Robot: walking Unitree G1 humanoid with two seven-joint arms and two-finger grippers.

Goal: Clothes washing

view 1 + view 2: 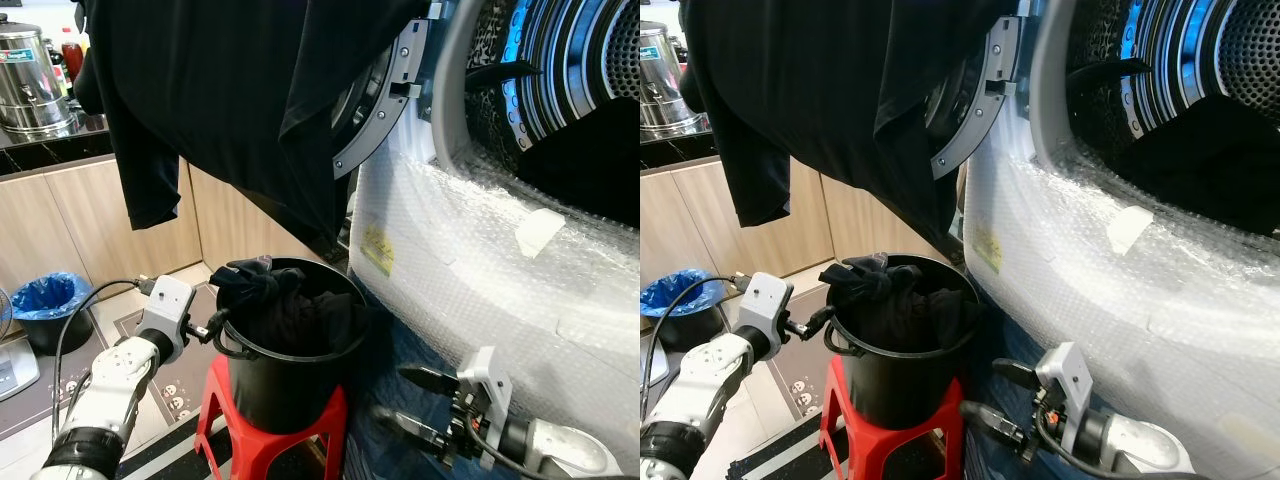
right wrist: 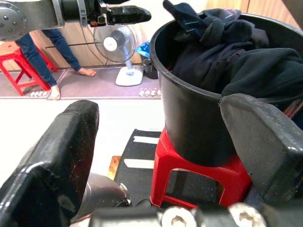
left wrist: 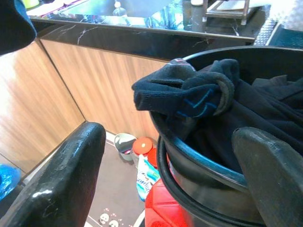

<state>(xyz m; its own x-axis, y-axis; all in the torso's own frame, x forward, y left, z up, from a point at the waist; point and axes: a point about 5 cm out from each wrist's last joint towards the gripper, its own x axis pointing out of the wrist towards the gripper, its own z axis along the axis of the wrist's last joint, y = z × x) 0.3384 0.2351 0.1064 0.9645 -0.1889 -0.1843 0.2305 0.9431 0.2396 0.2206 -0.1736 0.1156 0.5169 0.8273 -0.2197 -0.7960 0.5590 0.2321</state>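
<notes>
Wood cabinets [image 1: 60, 215] behind, washing machine [image 1: 480, 270] wrapped in bubble wrap on my right, door open, dark garment [image 1: 230, 100] hanging across the top of view. Black bucket [image 1: 290, 385] full of dark clothes [image 1: 300, 315] sits on a red stool [image 1: 225, 410] in front of me; a bunched sock [image 3: 189, 92] hangs over its rim. My left gripper [image 1: 212, 328] reaches in low from the left, forearm angled up, fingers spread at the bucket rim, holding nothing. My right gripper [image 1: 408, 395] is low beside the bucket's right side, pointing toward it, fingers apart, empty. Blue-lined bin [image 1: 45, 300] on the floor far left.
</notes>
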